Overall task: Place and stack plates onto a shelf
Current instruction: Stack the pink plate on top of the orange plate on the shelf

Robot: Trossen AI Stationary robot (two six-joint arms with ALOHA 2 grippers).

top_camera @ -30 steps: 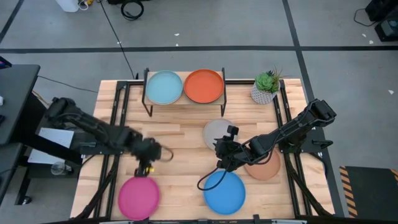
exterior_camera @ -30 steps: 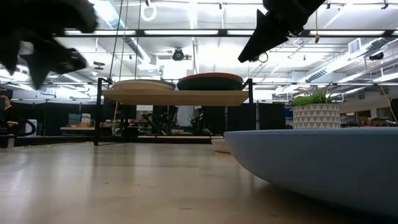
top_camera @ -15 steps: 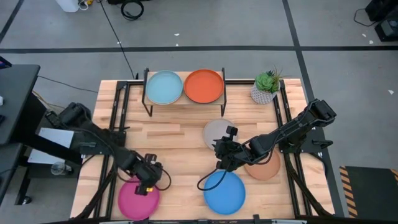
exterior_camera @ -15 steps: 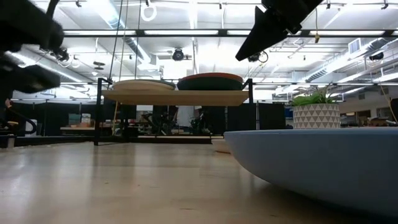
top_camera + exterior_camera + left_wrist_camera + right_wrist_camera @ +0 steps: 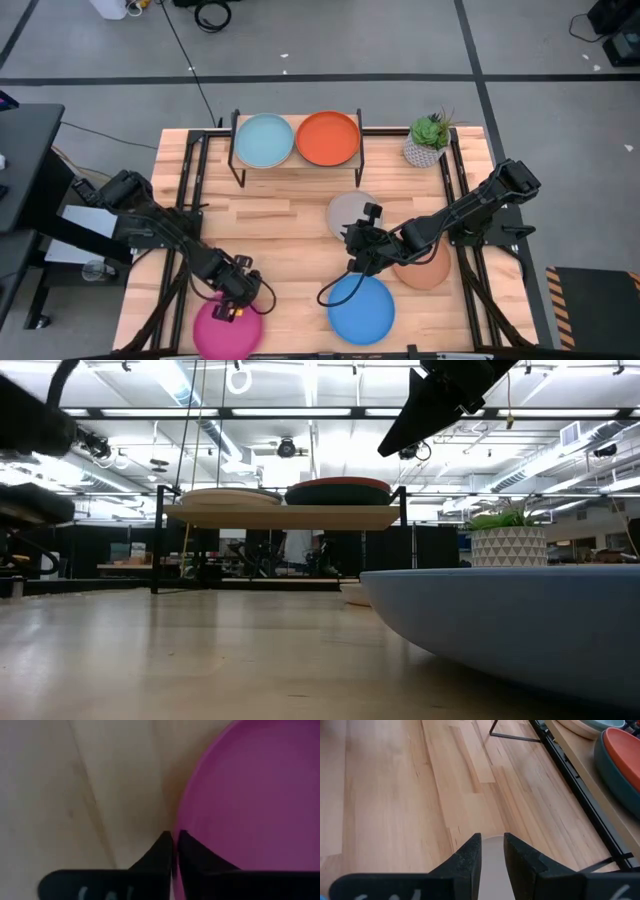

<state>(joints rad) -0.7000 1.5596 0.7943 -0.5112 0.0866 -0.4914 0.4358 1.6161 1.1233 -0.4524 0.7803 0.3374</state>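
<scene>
The magenta plate [image 5: 226,335] lies flat near the table's near-left edge. My left gripper [image 5: 236,300] is shut at its far rim. The grey plate [image 5: 345,208] lies mid-table. My right gripper [image 5: 354,255] hangs open over its near edge, with a pale grey strip [image 5: 492,862] showing between the fingers. The blue plate [image 5: 361,310] and the tan-brown plate [image 5: 425,268] lie on the table near it. On the shelf [image 5: 296,168] at the far side sit a light teal plate [image 5: 264,140] and an orange plate [image 5: 327,138], each on top of another plate. My left gripper [image 5: 172,836] has the magenta plate's far rim [image 5: 183,815] between its two nearly closed fingertips. One finger is on the table side and the other is over the plate's inside. The fingers come from above, pointing down. The plate rests on the table.
A potted plant [image 5: 428,140] stands at the far right beside the shelf. Black rails run along the table's left and right sides. Bare wood lies between the shelf and the plates. A cable loop [image 5: 330,290] hangs beside the blue plate.
My left gripper has gone toward the table's near edge and down to the magenta plate's far rim, and has shut there. The magenta plate has slid a little toward the near edge. My right arm has kept still.
</scene>
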